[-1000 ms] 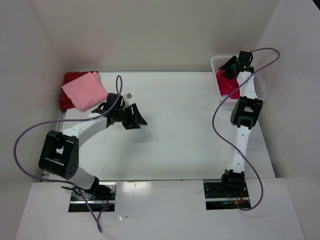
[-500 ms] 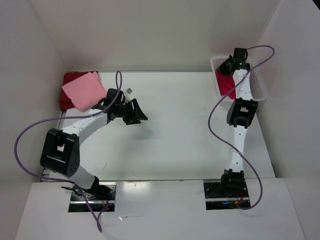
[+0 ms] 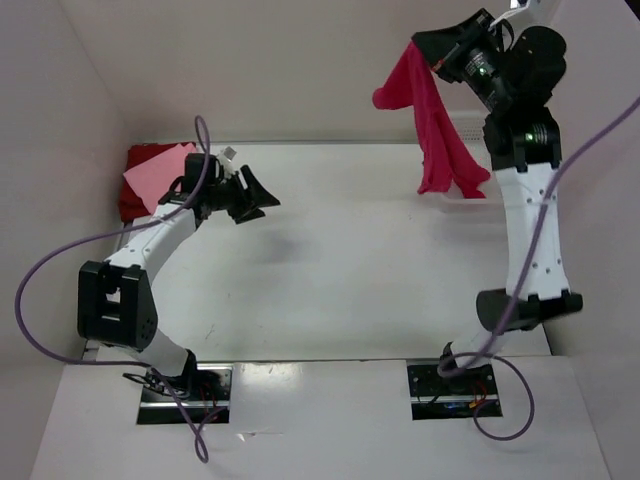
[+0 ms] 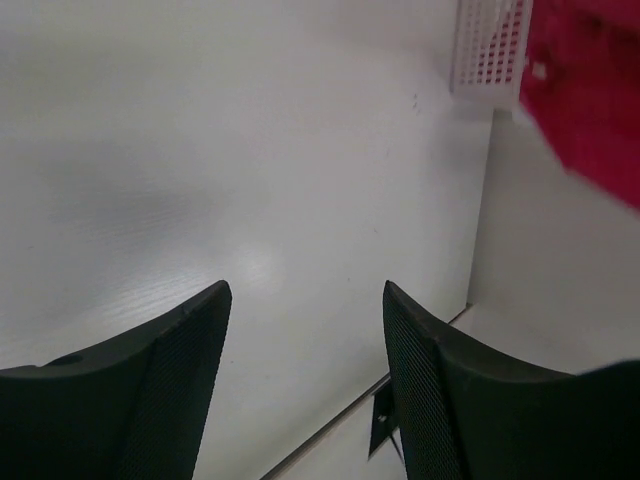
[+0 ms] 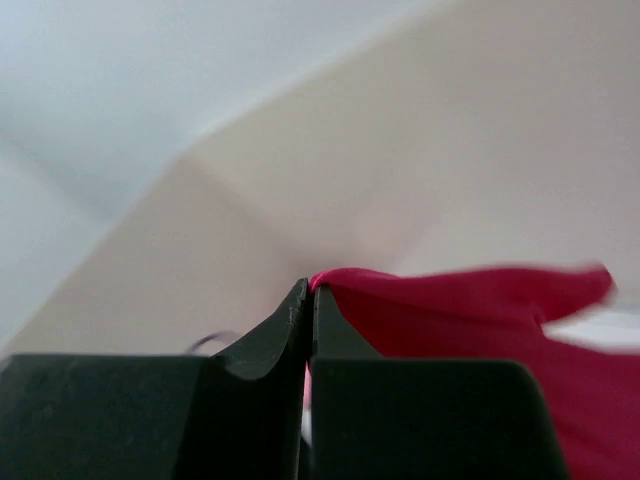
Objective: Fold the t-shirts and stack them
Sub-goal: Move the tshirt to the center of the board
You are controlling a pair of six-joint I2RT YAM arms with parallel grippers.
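Note:
My right gripper [image 3: 428, 46] is raised high at the back right and is shut on a bright crimson t-shirt [image 3: 436, 130], which hangs down from it in a long drape. In the right wrist view the fingertips [image 5: 310, 287] pinch a fold of that shirt [image 5: 470, 310]. A light pink t-shirt [image 3: 160, 172] lies folded on a dark red t-shirt [image 3: 130, 205] at the table's back left. My left gripper [image 3: 260, 194] hovers just right of that pile, open and empty [image 4: 305, 292]. The crimson shirt [image 4: 590, 90] also shows in the left wrist view, top right.
A white lattice basket [image 4: 488, 45] stands at the back right, mostly hidden behind the hanging shirt in the top view. Walls close in the table [image 3: 340, 260] on the left, back and right. Purple cables loop off both arms.
The right arm has swung up out of the basket, lifting the crimson shirt high into the air. The left gripper has drawn back toward the pink pile, and its jaws have spread a little wider.

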